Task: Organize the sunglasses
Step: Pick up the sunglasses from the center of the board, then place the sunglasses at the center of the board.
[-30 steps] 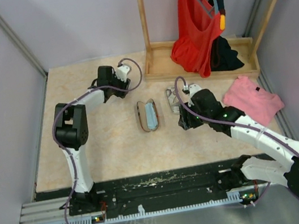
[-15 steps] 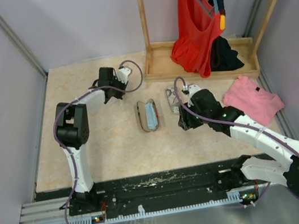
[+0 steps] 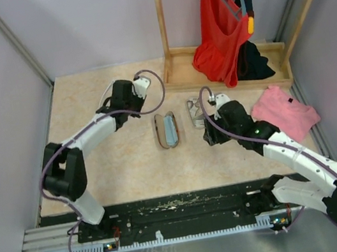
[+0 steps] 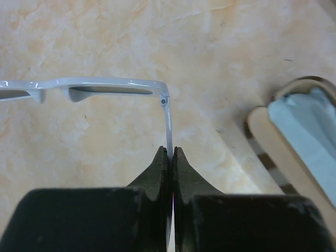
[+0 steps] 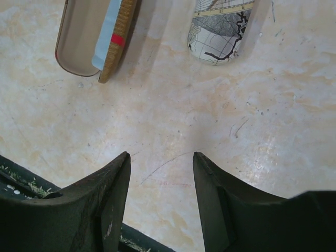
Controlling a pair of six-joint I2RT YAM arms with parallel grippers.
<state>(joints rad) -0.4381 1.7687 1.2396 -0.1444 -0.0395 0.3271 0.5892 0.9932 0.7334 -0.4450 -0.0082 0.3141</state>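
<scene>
The white-framed sunglasses (image 4: 84, 88) hang just above the table in the left wrist view. My left gripper (image 4: 170, 152) is shut on one thin arm of them (image 4: 168, 123). In the top view this gripper (image 3: 127, 105) is left of the open brown-striped case (image 3: 168, 130) and partly hides the glasses. That case holds a light blue cloth (image 4: 307, 121). My right gripper (image 5: 160, 157) is open and empty above bare table, near the brown-striped case (image 5: 89, 37) and the grey-patterned case (image 5: 223, 23). The dark wire sunglasses are out of view.
A wooden rack (image 3: 176, 76) with a red garment (image 3: 220, 27) stands at the back right. A pink cloth (image 3: 284, 112) lies right of my right arm. The table's black front edge (image 5: 21, 173) is on the near side of the right gripper.
My left arm has unfolded and its elbow has swung down to the left, while its gripper stays near the same spot with the white sunglasses. My right gripper has shifted slightly right.
</scene>
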